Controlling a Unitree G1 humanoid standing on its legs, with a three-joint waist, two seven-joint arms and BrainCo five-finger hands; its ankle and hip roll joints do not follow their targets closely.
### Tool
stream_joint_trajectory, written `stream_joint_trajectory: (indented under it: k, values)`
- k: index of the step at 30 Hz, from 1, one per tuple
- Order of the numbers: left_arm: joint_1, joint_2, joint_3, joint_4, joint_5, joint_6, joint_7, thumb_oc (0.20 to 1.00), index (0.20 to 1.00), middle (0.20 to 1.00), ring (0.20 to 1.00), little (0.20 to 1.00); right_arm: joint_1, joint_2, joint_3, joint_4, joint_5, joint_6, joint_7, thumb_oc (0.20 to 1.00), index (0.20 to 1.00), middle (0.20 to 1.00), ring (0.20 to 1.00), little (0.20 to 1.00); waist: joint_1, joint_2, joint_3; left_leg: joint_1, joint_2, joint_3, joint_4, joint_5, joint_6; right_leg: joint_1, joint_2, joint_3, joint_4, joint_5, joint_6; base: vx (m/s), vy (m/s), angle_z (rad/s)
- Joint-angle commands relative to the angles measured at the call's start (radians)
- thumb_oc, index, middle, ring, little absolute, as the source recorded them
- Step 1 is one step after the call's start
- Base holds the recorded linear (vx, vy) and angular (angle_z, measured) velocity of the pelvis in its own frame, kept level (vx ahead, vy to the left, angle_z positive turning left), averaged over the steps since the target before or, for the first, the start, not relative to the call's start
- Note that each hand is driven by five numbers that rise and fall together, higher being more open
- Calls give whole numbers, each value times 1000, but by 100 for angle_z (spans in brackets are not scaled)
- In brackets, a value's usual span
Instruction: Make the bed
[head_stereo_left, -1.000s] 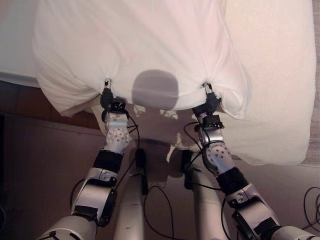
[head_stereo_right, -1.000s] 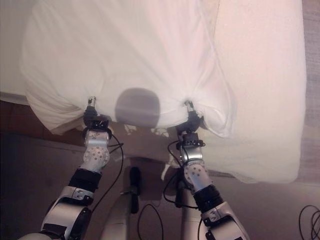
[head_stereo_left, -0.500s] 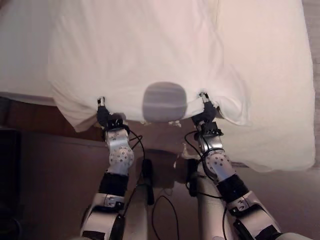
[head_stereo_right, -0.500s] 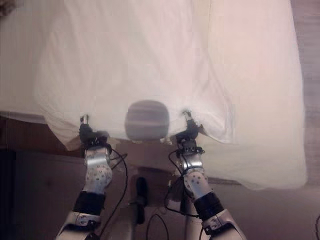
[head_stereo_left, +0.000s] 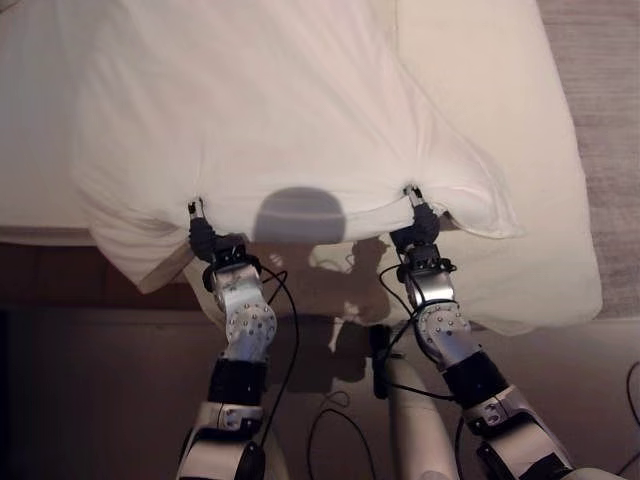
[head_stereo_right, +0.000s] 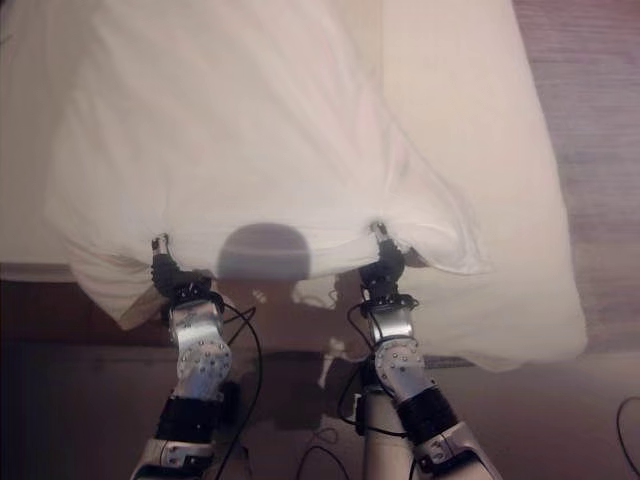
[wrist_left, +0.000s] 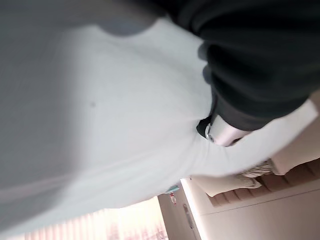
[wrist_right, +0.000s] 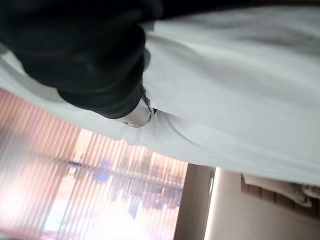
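A puffy white duvet (head_stereo_left: 270, 110) lies across the bed, its near edge lifted off the bedside. My left hand (head_stereo_left: 203, 235) is shut on that edge at the left, the cloth bunched round its fingers. My right hand (head_stereo_left: 417, 222) is shut on the same edge further right, beside the duvet's near right corner (head_stereo_left: 495, 215). In the left wrist view a silver finger (wrist_left: 222, 134) presses into the white cloth (wrist_left: 100, 125). The right wrist view shows a finger (wrist_right: 136, 116) tucked into the cloth (wrist_right: 240, 100) in the same way.
A cream blanket (head_stereo_left: 500, 90) covers the bed's right side and hangs over its near edge. The white sheet (head_stereo_left: 30, 150) shows at the left above the dark bed frame (head_stereo_left: 60, 275). Wood-look floor lies at the right. Vertical blinds (wrist_right: 75, 190) show past the right hand.
The whole picture has shifted, so the camera moved. Both hands have kept their hold on the duvet's near edge, which still sags between them.
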Motion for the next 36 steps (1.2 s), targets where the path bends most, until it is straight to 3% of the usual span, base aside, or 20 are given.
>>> stream_joint_trajectory:
  k: [1, 2, 3, 4, 5, 6, 7, 8, 9, 10, 11, 14, 17, 20, 25, 26, 30, 32, 33, 36]
  values:
    - [69, 139, 138, -96, 14, -95, -106, 200, 200, 200, 200, 200, 46, -29, -117, -125, -22, -93, 50, 200, 200, 200, 200, 200, 2, 0, -89, -45, -59, -5, 140, -92, 144, 162, -136, -24, -332, 352, 128, 6, 588, 35]
    - [69, 140, 138, -96, 13, -95, -106, 200, 200, 200, 200, 200, 46, -29, -117, -125, -22, -93, 50, 200, 200, 200, 200, 200, 1, -1, -90, -47, -61, -5, 141, -92, 145, 162, -137, -24, -335, 354, 128, -12, 760, 2]
    - [75, 145, 125, -102, 25, -81, -117, 200, 200, 200, 200, 200, 47, -12, -112, -144, -30, -86, 56, 200, 200, 200, 200, 200, 21, 11, -85, -45, -72, 52, 154, -113, 169, 190, -148, -137, -385, 323, 100, -70, 644, -38]
    - [70, 154, 116, -94, 26, -69, -124, 200, 200, 200, 200, 200, 67, -9, -113, -145, -40, -80, 58, 200, 200, 200, 200, 200, 5, 9, -87, -56, -102, 53, 140, -100, 182, 189, -119, -102, -361, 272, 87, -87, 833, -62]
    - [64, 150, 109, -95, 26, -70, -121, 200, 200, 200, 200, 200, 71, -4, -111, -143, -30, -85, 59, 200, 200, 200, 200, 200, -4, 20, -85, -54, -117, 55, 123, -93, 195, 180, -80, -72, -330, 234, 78, -122, 723, -60]
    - [68, 144, 106, -95, 33, -56, -119, 200, 200, 200, 200, 200, 77, 0, -106, -141, -33, -90, 52, 200, 200, 200, 200, 200, -11, 22, -85, -46, -146, 81, 79, -66, 206, 144, 4, -78, -271, 146, 51, -79, 520, -39]
    - [68, 143, 106, -95, 34, -56, -118, 200, 200, 200, 200, 200, 78, -1, -105, -141, -32, -90, 52, 200, 200, 200, 200, 200, -11, 21, -86, -44, -145, 82, 74, -64, 205, 141, 5, -77, -265, 141, 50, -124, 575, -45]
    - [84, 136, 103, -102, 51, -37, -113, 200, 200, 200, 200, 200, 90, -1, -92, -131, -33, -83, 59, 200, 200, 200, 200, 200, -12, 18, -75, -13, -164, 112, 12, -43, 216, 137, 98, -116, -184, 67, 20, -79, 326, -40]
    - [89, 134, 105, -105, 57, -33, -108, 200, 200, 200, 200, 200, 88, 1, -89, -132, -34, -86, 62, 200, 200, 200, 200, 200, -11, 13, -77, 6, -174, 123, -28, -32, 218, 145, 133, -123, -174, 43, 15, -91, 331, -32]
    - [89, 134, 105, -106, 58, -33, -108, 200, 200, 200, 200, 200, 87, 1, -89, -132, -34, -86, 62, 200, 200, 200, 200, 200, -11, 11, -77, 6, -175, 124, -33, -27, 218, 144, 132, -122, -176, 46, 15, -60, 225, -10]
    - [102, 129, 107, -108, 74, -19, -101, 200, 200, 200, 200, 200, 104, -8, -74, -141, -56, -84, 63, 200, 200, 200, 200, 200, -14, 8, -73, 43, -200, 140, -93, -3, 224, 131, 239, -107, -95, 3, 1, -48, 138, -7]
    - [119, 126, 109, -108, 93, -10, -92, 200, 200, 200, 200, 200, 109, -18, -60, -133, -81, -70, 62, 200, 200, 200, 200, 200, -9, 3, -81, 45, -219, 166, -120, 19, 226, 164, 260, -139, -114, -14, -15, -61, 134, -28]
    - [131, 112, 103, -109, 97, -3, -79, 200, 200, 200, 200, 200, 112, -36, -43, -122, -101, -56, 66, 200, 200, 200, 200, 200, -6, 20, -81, 47, -232, 171, -122, 30, 233, 148, 320, -81, -85, -36, -45, -64, 36, -24]
    - [132, 103, 105, -108, 88, -9, -78, 200, 200, 200, 200, 200, 103, -39, -39, -121, -98, -53, 60, 200, 200, 200, 200, 200, -1, 34, -78, 35, -232, 182, -109, 31, 237, 152, 307, -79, -107, -31, -47, -78, -7, -13]
    - [136, 72, 91, -93, 62, -9, -67, 200, 200, 200, 200, 200, 95, -40, -52, -105, -100, -62, 26, 200, 200, 200, 200, 200, -1, 71, -90, 4, -213, 197, -113, 79, 207, 170, 294, -96, -174, -25, -52, -120, -162, -14]
    - [141, 62, 85, -82, 58, 1, -78, 200, 200, 200, 200, 200, 105, -51, -71, -99, -104, -70, 19, 200, 200, 200, 200, 200, -9, 78, -79, -37, -198, 210, -26, 102, 163, 200, 274, -113, -197, -36, -67, -77, -140, 12]
    - [151, 48, 91, -83, 57, -6, -81, 200, 200, 200, 200, 200, 94, -70, -67, -91, -122, -72, 11, 200, 200, 200, 200, 200, 5, 85, -57, -61, -218, 130, 61, 117, 127, 209, 265, -110, -184, -38, -78, -106, -65, 31]
    - [164, 48, 102, -93, 74, -5, -74, 200, 200, 200, 200, 200, 90, -74, -66, -87, -127, -77, -3, 200, 200, 200, 200, 200, 2, 62, -58, -62, -164, 101, 87, 86, 157, 199, 238, -90, -168, -40, -74, -70, 5, -8]
    - [168, 57, 111, -112, 93, -7, -70, 200, 200, 200, 200, 200, 79, -69, -65, -81, -122, -79, -4, 200, 200, 200, 200, 200, 12, 42, -61, -61, -129, 13, 76, 94, 164, 186, 227, -64, -158, -38, -75, -56, 42, 0]
    - [175, 75, 129, -135, 122, -15, -53, 200, 200, 200, 200, 200, 82, -61, -64, -66, -96, -91, 1, 200, 200, 200, 200, 200, 23, 19, -76, 12, 10, -125, -102, 213, 137, 153, 219, -19, -113, -53, -71, 8, 108, -9]
